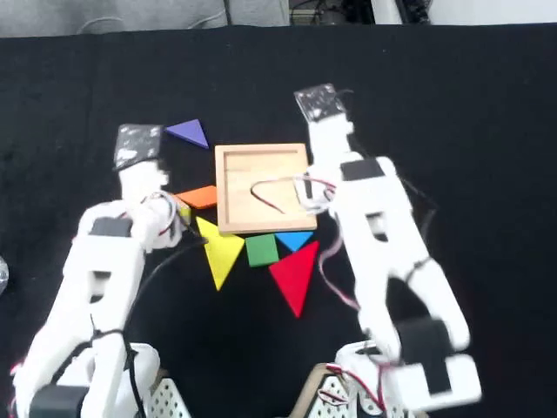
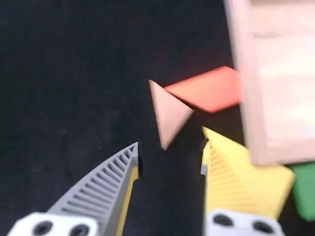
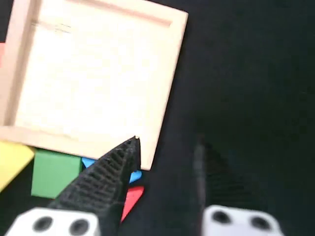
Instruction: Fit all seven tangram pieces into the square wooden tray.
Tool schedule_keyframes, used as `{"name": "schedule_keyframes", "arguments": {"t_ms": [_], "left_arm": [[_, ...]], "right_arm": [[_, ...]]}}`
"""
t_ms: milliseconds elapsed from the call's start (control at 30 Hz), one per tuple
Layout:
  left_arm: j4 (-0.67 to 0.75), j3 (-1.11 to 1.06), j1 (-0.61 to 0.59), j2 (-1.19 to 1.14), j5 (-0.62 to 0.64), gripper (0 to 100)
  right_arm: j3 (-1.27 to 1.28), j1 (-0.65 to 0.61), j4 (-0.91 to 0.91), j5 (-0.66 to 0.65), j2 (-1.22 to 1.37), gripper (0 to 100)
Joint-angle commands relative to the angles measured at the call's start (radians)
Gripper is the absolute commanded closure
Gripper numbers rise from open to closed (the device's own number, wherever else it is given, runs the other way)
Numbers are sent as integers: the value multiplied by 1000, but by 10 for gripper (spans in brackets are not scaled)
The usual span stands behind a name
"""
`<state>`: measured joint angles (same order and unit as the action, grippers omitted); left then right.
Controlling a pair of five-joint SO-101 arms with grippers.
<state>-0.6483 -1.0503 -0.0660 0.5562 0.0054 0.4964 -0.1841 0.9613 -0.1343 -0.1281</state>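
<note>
The square wooden tray [image 1: 261, 155] lies mid-table, its floor bare wood. Orange parallelogram [image 1: 198, 197] touches its left edge, and a purple triangle [image 1: 187, 132] lies further back left. Along the front edge are the yellow triangle [image 1: 219, 250], green square [image 1: 261, 250], blue triangle [image 1: 294, 239] and red triangle [image 1: 296, 274]. My left gripper [image 2: 170, 147] is open, with a small pale triangle [image 2: 170, 118] just ahead of its fingertips, beside the orange piece [image 2: 209, 88] and the tray [image 2: 246, 98]. My right gripper [image 3: 167, 147] is open over the tray's front right corner [image 3: 162, 123].
The table is covered in black cloth, with open room to the far left, right and back. A red and white cable [image 1: 270, 196] from the right arm arches over the tray. Both arm bases [image 1: 348, 383] stand at the front edge.
</note>
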Motion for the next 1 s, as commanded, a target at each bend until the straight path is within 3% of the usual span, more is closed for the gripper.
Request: {"name": "schedule_keyframes", "arguments": {"t_ms": [0,367,767,967], "left_arm": [[126,-79,-22,110,55,791],[126,-194,53,365,78,791],[126,-202,53,390,78,791],[130,-217,51,397,78,791]], "right_arm": [[-142,-11,3,15,104,761],[-329,-14,5,29,397,797],[-355,-11,2,31,492,802],[-366,-9,9,23,504,987]]}}
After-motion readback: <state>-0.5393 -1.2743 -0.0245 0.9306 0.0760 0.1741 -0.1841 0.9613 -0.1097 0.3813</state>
